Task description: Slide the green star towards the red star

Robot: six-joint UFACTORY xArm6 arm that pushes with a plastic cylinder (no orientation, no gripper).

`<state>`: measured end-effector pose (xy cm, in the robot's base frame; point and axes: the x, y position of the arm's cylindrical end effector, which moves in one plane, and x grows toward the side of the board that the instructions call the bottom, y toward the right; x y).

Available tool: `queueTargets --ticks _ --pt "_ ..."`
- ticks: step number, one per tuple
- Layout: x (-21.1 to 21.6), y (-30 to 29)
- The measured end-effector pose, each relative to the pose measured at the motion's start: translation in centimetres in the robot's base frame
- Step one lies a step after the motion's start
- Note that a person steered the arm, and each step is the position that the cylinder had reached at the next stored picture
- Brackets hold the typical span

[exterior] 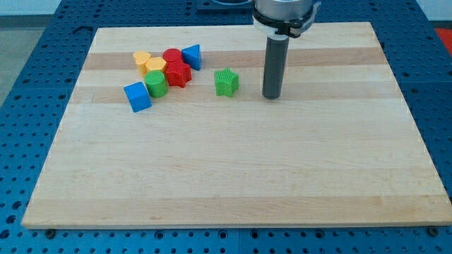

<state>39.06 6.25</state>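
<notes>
Green star (226,82) sitting near the bench's far edge, my tip (272,96) standing just right of it.
No jaws fitted; pushing straight left should be carrying it to the red star (178,74).

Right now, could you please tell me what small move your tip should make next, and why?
Probably a short slide toward the view's left: my tip stands just right of the green star-shaped block, apart from it, and the red star-shaped block lies farther left in the cluster, so pushing leftward should carry green toward it.
</notes>
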Motion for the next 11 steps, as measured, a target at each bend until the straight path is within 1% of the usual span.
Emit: queueTargets --ticks 2,6,11 --pt "-0.3 -4.4" --pt "-1.0 -9.4" --pt "-1.3 -10.1"
